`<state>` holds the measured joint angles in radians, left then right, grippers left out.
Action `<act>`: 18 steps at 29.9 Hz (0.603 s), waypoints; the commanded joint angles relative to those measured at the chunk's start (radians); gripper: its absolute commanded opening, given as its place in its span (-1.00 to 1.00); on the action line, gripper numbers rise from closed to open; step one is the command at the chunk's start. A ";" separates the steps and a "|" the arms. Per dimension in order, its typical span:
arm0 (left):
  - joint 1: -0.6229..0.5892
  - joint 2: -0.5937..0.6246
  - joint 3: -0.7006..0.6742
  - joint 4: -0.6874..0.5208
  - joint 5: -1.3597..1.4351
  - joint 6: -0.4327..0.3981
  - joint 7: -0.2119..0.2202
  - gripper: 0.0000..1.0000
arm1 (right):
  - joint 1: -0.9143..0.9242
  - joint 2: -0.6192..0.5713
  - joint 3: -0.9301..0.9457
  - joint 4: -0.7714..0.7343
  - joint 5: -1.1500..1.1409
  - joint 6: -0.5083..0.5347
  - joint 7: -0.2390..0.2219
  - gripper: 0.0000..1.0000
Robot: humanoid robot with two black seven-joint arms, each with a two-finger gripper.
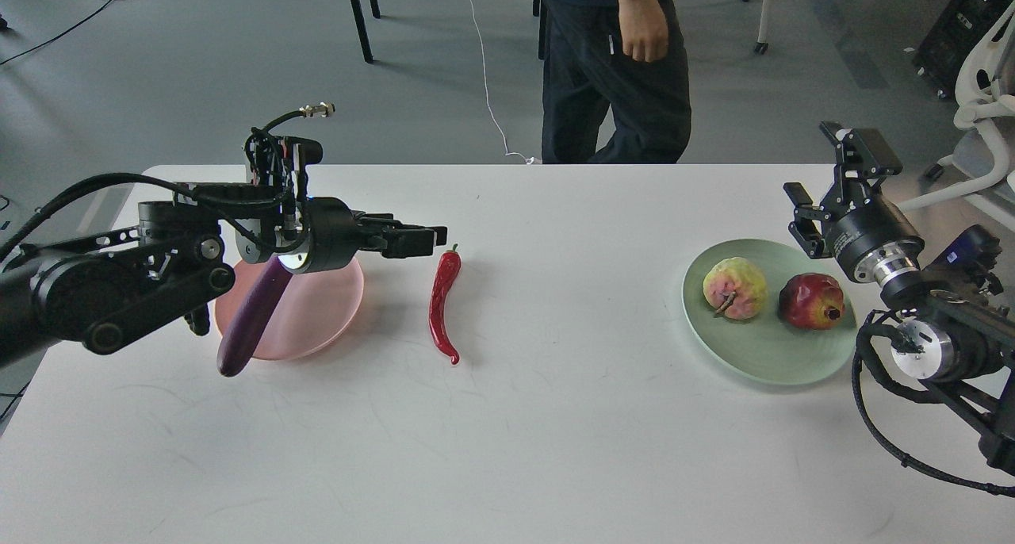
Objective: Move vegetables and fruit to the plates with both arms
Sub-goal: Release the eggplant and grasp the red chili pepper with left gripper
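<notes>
The purple eggplant point(254, 322) lies slanted on the pink plate point(329, 310). Its lower end hangs over the plate's front-left rim and its cap end is hidden under my left arm. My left gripper point(432, 241) is open and empty, above the table just left of the top of the red chili pepper point(442, 302), which lies on the table between the plates. The green plate point(761, 358) holds the yellow-green bumpy fruit point(734, 288) and the pomegranate point(810, 300). My right gripper point(825, 175) is open and empty beyond the plate's far right rim.
A person in dark clothes point(614, 68) stands close behind the table's far edge, near the middle. A white office chair point(983, 116) is at the far right. Chair legs and a white cable are on the floor behind.
</notes>
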<state>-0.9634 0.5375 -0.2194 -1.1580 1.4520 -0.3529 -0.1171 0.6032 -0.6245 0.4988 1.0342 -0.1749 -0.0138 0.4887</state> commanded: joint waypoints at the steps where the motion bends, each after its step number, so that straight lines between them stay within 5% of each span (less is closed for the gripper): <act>1: 0.008 -0.073 0.003 0.081 0.069 0.000 0.004 0.99 | 0.000 -0.001 0.000 0.000 0.000 -0.002 0.000 0.94; 18: 0.037 -0.205 0.118 0.251 0.097 0.097 0.001 0.96 | 0.000 -0.007 0.001 -0.003 0.000 0.000 0.000 0.94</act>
<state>-0.9290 0.3514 -0.1158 -0.9382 1.5480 -0.2688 -0.1177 0.6028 -0.6306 0.5002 1.0307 -0.1749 -0.0149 0.4887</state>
